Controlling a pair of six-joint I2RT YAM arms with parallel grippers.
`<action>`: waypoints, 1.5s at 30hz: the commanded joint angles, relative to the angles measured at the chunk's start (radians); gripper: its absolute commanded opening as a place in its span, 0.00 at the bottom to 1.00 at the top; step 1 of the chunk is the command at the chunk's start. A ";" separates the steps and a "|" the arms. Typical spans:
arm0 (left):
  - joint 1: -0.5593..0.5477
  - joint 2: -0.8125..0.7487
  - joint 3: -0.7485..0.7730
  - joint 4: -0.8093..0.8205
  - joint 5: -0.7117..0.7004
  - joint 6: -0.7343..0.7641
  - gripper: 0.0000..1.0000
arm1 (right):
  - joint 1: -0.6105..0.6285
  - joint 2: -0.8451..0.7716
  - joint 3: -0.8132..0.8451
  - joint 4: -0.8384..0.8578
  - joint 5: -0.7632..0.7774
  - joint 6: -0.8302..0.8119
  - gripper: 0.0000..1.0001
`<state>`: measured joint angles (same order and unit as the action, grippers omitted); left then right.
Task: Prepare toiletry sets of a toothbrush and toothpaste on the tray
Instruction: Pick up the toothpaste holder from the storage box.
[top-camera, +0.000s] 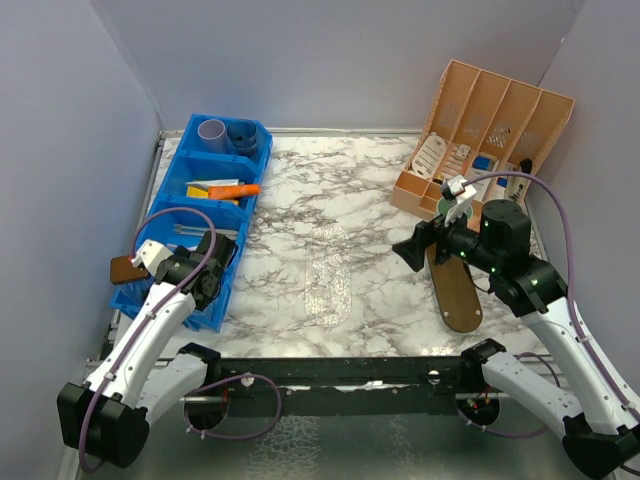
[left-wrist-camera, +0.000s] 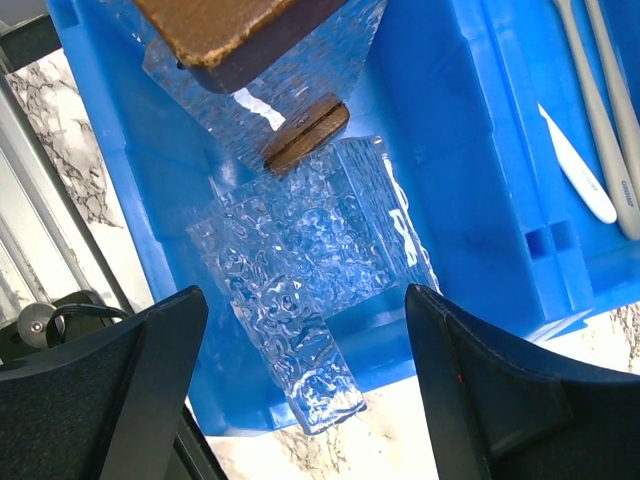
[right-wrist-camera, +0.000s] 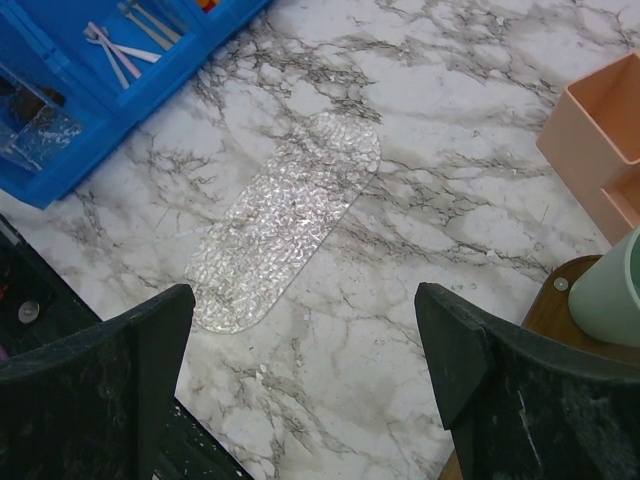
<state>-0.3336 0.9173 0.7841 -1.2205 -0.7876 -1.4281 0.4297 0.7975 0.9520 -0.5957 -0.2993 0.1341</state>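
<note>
My left gripper is open over the near compartment of the blue bin. In the left wrist view its jaws stand wide above a clear textured piece and a brown wooden piece. White toothbrushes lie in the compartment beyond. A lilac cup and a dark cup stand in the far compartment, and an orange tube lies in the middle one. My right gripper is open and empty over bare marble. A mint green cup stands on the brown wooden tray.
A clear textured oval tray lies flat mid-table, also in the right wrist view. A peach organiser with small items stands tilted at the back right. Grey walls enclose the table on three sides.
</note>
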 joint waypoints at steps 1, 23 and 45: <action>0.008 -0.007 -0.029 0.000 -0.039 -0.042 0.81 | 0.007 -0.013 -0.011 0.044 0.030 0.003 0.94; 0.036 -0.037 -0.120 0.089 0.003 -0.074 0.46 | 0.010 -0.009 -0.020 0.053 0.046 0.002 0.94; 0.040 -0.199 0.043 0.016 0.059 0.015 0.10 | 0.014 -0.007 -0.021 0.054 0.053 0.005 0.94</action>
<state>-0.3000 0.7525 0.7708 -1.1797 -0.7528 -1.4361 0.4332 0.7971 0.9390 -0.5751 -0.2687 0.1341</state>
